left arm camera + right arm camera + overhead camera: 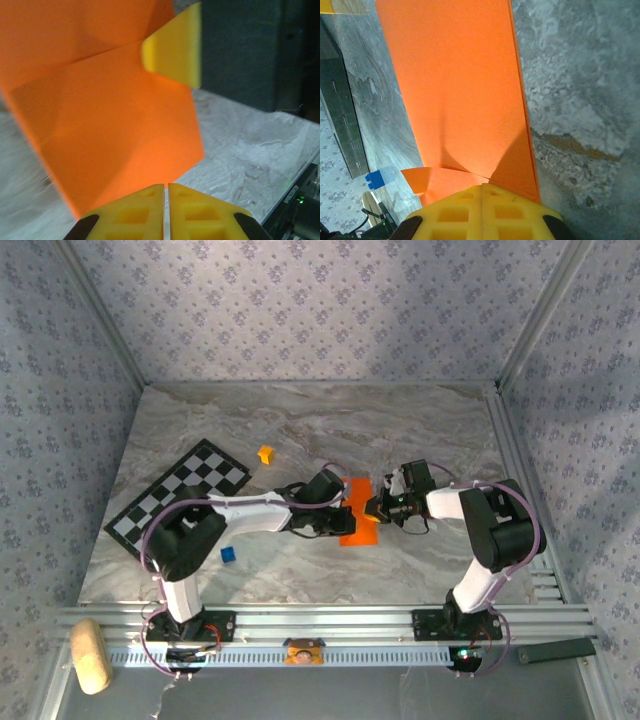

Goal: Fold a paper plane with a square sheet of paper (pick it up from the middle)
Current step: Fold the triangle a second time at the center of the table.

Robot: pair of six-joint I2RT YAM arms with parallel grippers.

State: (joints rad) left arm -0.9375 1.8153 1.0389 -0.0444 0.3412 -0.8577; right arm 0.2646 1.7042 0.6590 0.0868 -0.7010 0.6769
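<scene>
At the middle of the surface, from above: the square sheet of paper sits a little nearer the near edge than the far edge. It is creased into a narrow orange shape running far to near.
Left claw, from above: the left claw reaches in from the left-edge side and meets the paper's left margin.
Right claw, from above: the right claw meets the opposite margin, so the paper sits between the two.
Other things, from above: a checkered board lies by the left edge. A yellow-orange cube stands just past the board's far corner. A blue cube stands toward the near edge, left of the paper.
Left wrist view, claw: the left claw has its two tips slightly apart, just short of the paper's lower edge.
Left wrist view, paper: the square sheet of paper rises tilted off the marble surface, with a crease across its upper part. The right claw's yellow finger touches its upper edge.
Right wrist view, claw: the right claw is closed, its tips together on the paper's nearest edge.
Right wrist view, paper: the square sheet of paper stretches away as a long strip over the surface. A small curled flap sits just beside the tips, and the blue cube stands off to the left.
</scene>
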